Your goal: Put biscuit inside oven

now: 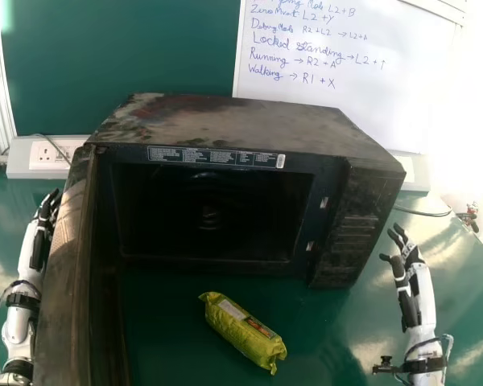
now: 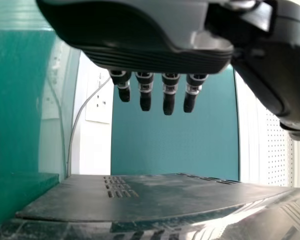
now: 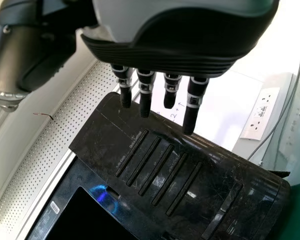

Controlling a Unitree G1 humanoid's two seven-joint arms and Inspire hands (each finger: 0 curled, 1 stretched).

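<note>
The biscuit (image 1: 243, 331) lies aslant on the table (image 1: 169, 358), in front of the oven (image 1: 233, 121) and apart from it, its far end toward the open cavity (image 1: 209, 213). Bare table runs between the pack and the oven's bottom edge, and on either side of the pack. The door (image 1: 64, 265) is swung wide toward the robot, a tall edge along the left of that room. Beyond the door's outer side is the left hand (image 1: 39, 245), its fingers stretched out straight, holding nothing. The right hand (image 1: 420, 301) is to the right of the oven, well apart from the biscuit, fingers loosely extended and spread, also holding nothing. The left wrist view gives the vent slots (image 2: 121, 187) in the oven's casing; the right wrist view gives the long raised bars (image 3: 162, 170) of its control panel and a wall socket (image 3: 260, 112) behind. The pack bears a pale label and darker print, a printed strip (image 1: 217, 156) runs above the cavity, and lines of blue handwriting with arrows cover part of the whiteboard (image 1: 346, 104)
</note>
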